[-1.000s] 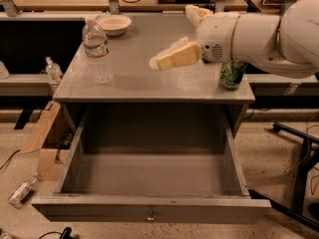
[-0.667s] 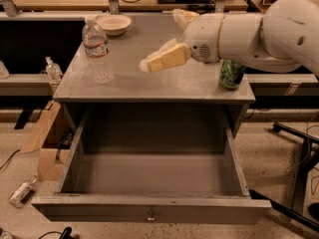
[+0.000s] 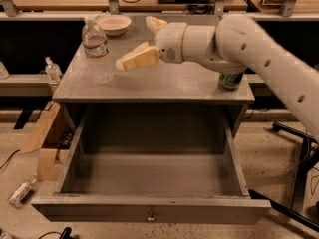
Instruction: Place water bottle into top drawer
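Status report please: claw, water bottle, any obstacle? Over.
Claw open above grey cabinet top, right of clear ribbed plastic water bottle, apart from it. Bottle upright, left side. Grey metal top drawer pulled out. Nothing between claw and bottle.

We see a warm, rather dim indoor light from above. It lights the grey table top (image 3: pixel 164 83) evenly and makes the white arm (image 3: pixel 259 49) the brightest thing in view, while the top drawer (image 3: pixel 149 176) darkens toward its far wall under the table top. The gripper (image 3: pixel 133 42), spread open above the far left part of the table top, takes a yellowish cast, and the water bottle (image 3: pixel 97 49) to its left carries small pale highlights. The whole view looks slightly soft to us, and the recesses at far left and right are nearly black.
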`<state>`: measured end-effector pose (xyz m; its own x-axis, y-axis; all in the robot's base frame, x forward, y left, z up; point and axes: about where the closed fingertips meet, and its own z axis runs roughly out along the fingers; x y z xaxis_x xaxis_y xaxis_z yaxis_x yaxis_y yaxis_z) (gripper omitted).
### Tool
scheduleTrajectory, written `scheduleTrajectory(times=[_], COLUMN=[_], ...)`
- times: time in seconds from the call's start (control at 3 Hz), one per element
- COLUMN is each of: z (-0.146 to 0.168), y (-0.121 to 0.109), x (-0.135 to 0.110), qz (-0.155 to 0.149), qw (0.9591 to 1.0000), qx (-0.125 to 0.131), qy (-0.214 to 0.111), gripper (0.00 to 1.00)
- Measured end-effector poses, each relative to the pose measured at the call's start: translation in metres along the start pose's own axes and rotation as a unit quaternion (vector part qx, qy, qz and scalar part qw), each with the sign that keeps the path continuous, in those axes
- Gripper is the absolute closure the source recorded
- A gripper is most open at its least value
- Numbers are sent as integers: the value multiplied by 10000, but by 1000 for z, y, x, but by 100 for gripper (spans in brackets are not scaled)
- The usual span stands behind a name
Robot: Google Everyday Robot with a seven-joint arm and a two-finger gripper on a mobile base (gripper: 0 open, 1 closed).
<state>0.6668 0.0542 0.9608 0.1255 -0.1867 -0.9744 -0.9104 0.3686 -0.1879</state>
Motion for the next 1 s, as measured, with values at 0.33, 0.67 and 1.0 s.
scheduleTrajectory(times=[0.33, 0.67, 1.0], z=[24, 49, 72], y=[-11, -11, -3], x=[9, 16, 19], qz=[96, 282, 459], qw=[9997, 9991, 9978], qx=[11, -127, -345], qy=[-208, -278, -323], gripper=[0, 0, 0])
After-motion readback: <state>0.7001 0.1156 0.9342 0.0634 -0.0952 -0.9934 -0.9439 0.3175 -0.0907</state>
